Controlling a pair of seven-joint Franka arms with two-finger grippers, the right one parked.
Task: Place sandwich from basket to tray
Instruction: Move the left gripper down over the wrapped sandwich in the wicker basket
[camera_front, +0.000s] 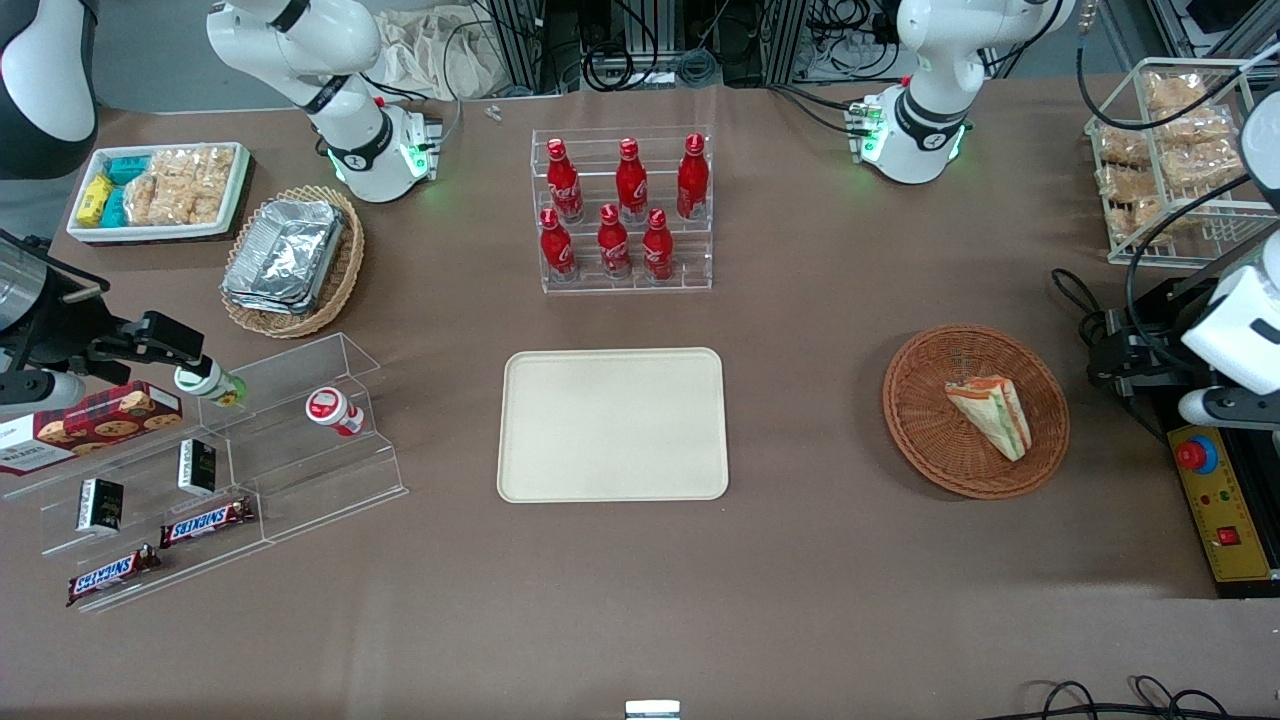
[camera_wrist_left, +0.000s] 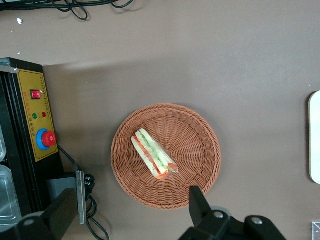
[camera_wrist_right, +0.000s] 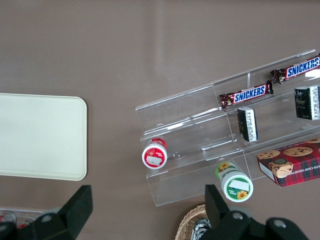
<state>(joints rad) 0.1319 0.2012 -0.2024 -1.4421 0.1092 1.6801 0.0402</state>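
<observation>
The sandwich (camera_front: 990, 412) (camera_wrist_left: 153, 156), a pale wedge with orange-red and green filling, lies in the round reddish-brown basket (camera_front: 920, 440) (camera_wrist_left: 200, 150). The cream tray (camera_front: 612, 424) (camera_wrist_left: 315, 135) (camera_wrist_right: 40, 135) sits bare at mid-table, a gap of brown table between it and the basket. My gripper (camera_front: 1128, 350) (camera_wrist_left: 131, 212) hangs high, beside the basket toward the working arm's end of the table. It is open, its black fingers (camera_wrist_left: 199, 204) wide apart with nothing between them and apart from the basket.
A yellow control box with a red button (camera_front: 1215, 500) (camera_wrist_left: 37, 130) and cables (camera_wrist_left: 90, 200) lie close to the basket. A bottle rack (camera_front: 622, 210) stands farther from the front camera than the tray. A wire rack of bagged snacks (camera_front: 1170, 150) stands at the working arm's end.
</observation>
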